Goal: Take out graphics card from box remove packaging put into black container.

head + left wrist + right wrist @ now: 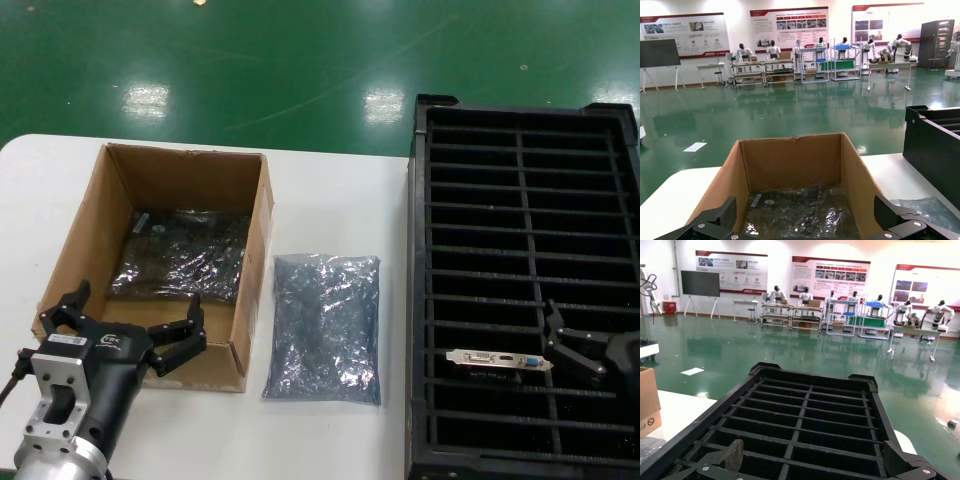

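The brown box stands at the table's left and holds a dark bagged board. A crinkly grey-blue bag lies flat on the table beside the box. A graphics card stands in a near slot of the black container, its silver bracket showing a white and a blue port. My left gripper is open and empty over the box's near wall, astride the bagged board in the left wrist view. My right gripper is open and empty over the container, just right of the bracket; the card is hidden in the right wrist view.
The container fills the table's right side, with many empty slots. The white table ends near the box's back wall, with green floor beyond. The box, the loose bag and the container's corner show in the left wrist view.
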`<state>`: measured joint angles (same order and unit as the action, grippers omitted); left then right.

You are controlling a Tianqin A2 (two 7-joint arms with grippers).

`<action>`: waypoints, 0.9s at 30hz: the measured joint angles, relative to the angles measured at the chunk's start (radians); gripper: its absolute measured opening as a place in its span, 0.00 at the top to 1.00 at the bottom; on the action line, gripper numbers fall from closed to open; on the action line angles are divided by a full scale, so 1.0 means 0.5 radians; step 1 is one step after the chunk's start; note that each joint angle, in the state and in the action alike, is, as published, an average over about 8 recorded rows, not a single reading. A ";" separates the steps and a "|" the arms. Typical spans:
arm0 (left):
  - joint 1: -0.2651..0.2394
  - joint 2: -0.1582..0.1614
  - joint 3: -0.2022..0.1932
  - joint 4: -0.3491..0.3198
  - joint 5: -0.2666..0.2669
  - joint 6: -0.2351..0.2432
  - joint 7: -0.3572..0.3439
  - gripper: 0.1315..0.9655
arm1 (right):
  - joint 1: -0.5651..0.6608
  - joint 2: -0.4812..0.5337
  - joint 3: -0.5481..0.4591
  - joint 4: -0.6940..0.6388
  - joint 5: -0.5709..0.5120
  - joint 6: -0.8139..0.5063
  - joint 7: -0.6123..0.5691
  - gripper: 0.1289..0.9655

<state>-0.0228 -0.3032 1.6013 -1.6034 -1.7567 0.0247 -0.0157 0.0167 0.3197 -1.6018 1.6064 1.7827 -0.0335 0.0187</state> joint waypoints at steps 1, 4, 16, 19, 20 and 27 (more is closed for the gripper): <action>0.000 0.000 0.000 0.000 0.000 0.000 0.000 0.00 | 0.000 0.000 0.000 0.000 0.000 0.000 0.000 0.00; 0.000 0.000 0.000 0.000 0.000 0.000 0.000 0.00 | 0.000 0.000 0.000 0.000 0.000 0.000 0.000 0.00; 0.000 0.000 0.000 0.000 0.000 0.000 0.000 0.00 | 0.000 0.000 0.000 0.000 0.000 0.000 0.000 0.00; 0.000 0.000 0.000 0.000 0.000 0.000 0.000 0.00 | 0.000 0.000 0.000 0.000 0.000 0.000 0.000 0.00; 0.000 0.000 0.000 0.000 0.000 0.000 0.000 0.00 | 0.000 0.000 0.000 0.000 0.000 0.000 0.000 0.00; 0.000 0.000 0.000 0.000 0.000 0.000 0.000 0.00 | 0.000 0.000 0.000 0.000 0.000 0.000 0.000 0.00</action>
